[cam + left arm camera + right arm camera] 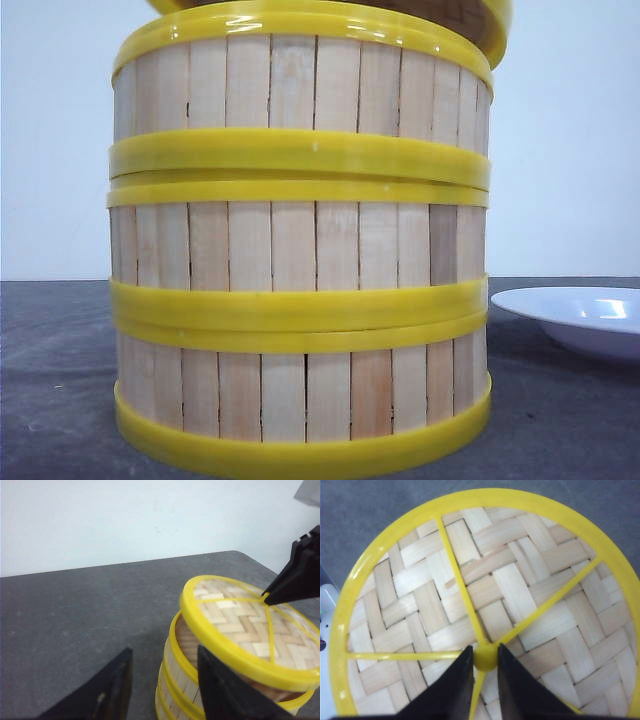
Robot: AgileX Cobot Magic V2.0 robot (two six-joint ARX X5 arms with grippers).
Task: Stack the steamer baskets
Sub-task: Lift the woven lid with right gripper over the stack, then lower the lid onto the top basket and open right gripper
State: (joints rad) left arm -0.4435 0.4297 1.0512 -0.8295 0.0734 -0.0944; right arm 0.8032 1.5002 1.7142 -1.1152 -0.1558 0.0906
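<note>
Right wrist view: right gripper [485,666] clenched on the lid's [485,595] centre knob. Lid hangs tilted over the steamer baskets [300,250], near edge raised off the top rim, far side lower. Three baskets stacked at desk [75,610] centre, white plate [580,315] to the right. Left gripper [162,685] released, just beside the stack, w/ nothing held. Risk: dropped at this tilt, lid could seat crooked or slide off; left finger may nudge the stack.

Three baskets [300,250] sit stacked on the table [60,380], close up front. The lid [250,630] rests tilted on top, I think. Plate [580,315] is off to the right, apart.
</note>
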